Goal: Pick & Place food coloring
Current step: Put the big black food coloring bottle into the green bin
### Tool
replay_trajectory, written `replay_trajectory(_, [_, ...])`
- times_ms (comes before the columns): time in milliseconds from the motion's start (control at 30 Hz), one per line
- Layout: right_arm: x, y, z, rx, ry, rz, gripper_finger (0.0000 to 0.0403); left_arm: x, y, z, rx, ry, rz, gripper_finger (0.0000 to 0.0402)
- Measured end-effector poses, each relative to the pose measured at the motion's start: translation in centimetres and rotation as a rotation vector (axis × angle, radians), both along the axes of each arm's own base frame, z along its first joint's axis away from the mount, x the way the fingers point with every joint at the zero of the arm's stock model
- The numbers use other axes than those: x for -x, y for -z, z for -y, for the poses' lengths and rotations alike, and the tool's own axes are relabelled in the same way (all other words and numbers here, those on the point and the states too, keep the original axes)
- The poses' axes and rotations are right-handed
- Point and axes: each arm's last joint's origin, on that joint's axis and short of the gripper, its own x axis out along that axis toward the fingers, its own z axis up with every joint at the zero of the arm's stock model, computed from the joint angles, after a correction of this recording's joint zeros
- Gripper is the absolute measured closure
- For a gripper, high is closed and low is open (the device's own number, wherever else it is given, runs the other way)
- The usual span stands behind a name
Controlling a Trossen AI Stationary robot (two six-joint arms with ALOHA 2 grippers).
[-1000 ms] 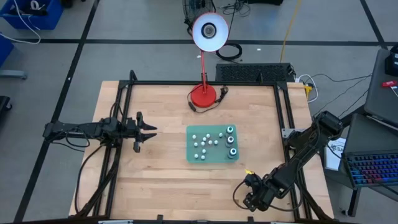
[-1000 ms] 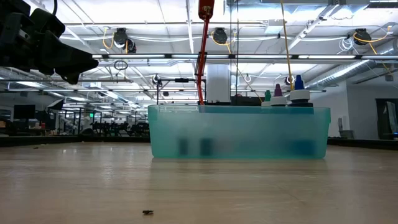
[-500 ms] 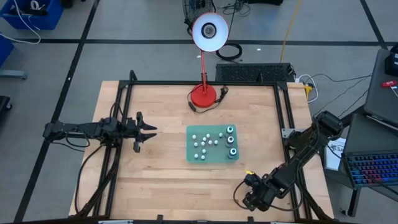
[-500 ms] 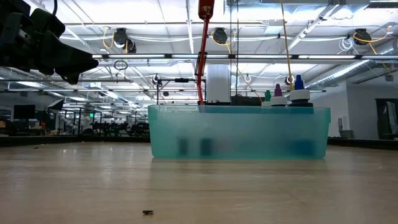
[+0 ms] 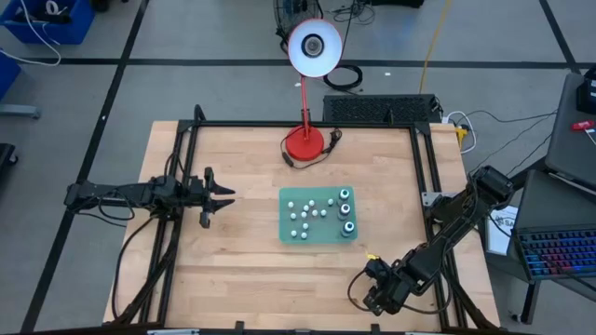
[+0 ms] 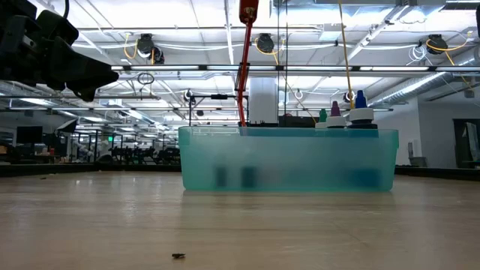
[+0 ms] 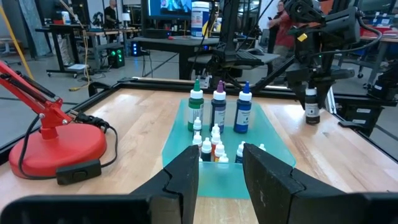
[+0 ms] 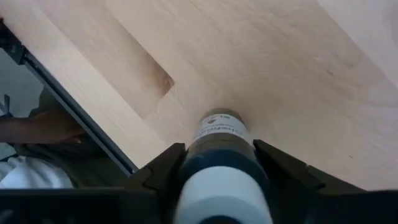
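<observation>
Barely anything has shifted since a second ago: right arm has nudged slightly near the table's front right corner, nothing else has moved. Right gripper is gripping a dark bottle with a white cap, fingers pressing it on both sides, its base sitting on or just over the bare wood table past the fingertips. From the left wrist it's visible hanging below that gripper, clear of the green tray. Rest of the food coloring is sitting in the tray mid-table: three tall bottles (green, purple, blue caps) at the far end, small white-tipped ones right ahead of the left gripper. Left gripper is hovering, fingers slightly parted, holding nothing, aiming at the tray. Red lamp is standing off to that gripper's side.
</observation>
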Motion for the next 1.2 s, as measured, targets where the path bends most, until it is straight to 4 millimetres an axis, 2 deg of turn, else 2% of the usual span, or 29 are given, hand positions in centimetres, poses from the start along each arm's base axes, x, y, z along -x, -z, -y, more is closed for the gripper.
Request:
replay_trajectory(133, [-0.1, 0.0, 0.0, 0.015, -0.047, 0.025, 0.0279, 0.0, 0.0, 0.0, 0.000, 0.000, 0.000, 0.0275])
replay_trajectory(367, [-2.2, -1.3, 0.8, 0.111, -0.165, 0.305, 0.0279, 0.0, 0.0, 0.0, 0.000, 0.000, 0.000, 0.0275])
replay_trajectory(567, [-4.8, -5.5, 2.2, 0.253, -0.404, 0.749, 0.0279, 0.0, 0.0, 0.0, 0.000, 0.000, 0.000, 0.0274])
replay_trajectory(700, [-6.4, -8.5, 3.3, 0.459, -0.610, 1.082, 0.0279, 0.0, 0.0, 0.0, 0.000, 0.000, 0.000, 0.0274])
replay_trajectory(767, [-7.3, -9.8, 4.2, 0.568, -0.670, 1.149, 0.0279, 0.0, 0.0, 0.0, 0.000, 0.000, 0.000, 0.0275])
replay_trajectory(867, [-9.0, -12.2, 6.1, 0.667, -0.690, 1.090, 0.0279, 0.0, 0.0, 0.0, 0.000, 0.000, -0.001, 0.0274])
replay_trajectory(1067, [-12.5, -16.1, 11.2, 0.727, -0.642, 0.735, 0.0279, 0.0, 0.0, 0.0, 0.000, 0.000, -0.001, 0.0275])
replay_trajectory(1133, [-13.1, -16.5, 12.8, 0.722, -0.616, 0.600, 0.0279, 0.0, 0.0, 0.0, 0.000, 0.000, 0.000, 0.0274])
replay_trajectory(1200, [-13.5, -15.7, 14.3, 0.705, -0.593, 0.451, 0.0279, 0.0, 0.0, 0.0, 0.000, 0.000, -0.001, 0.0275])
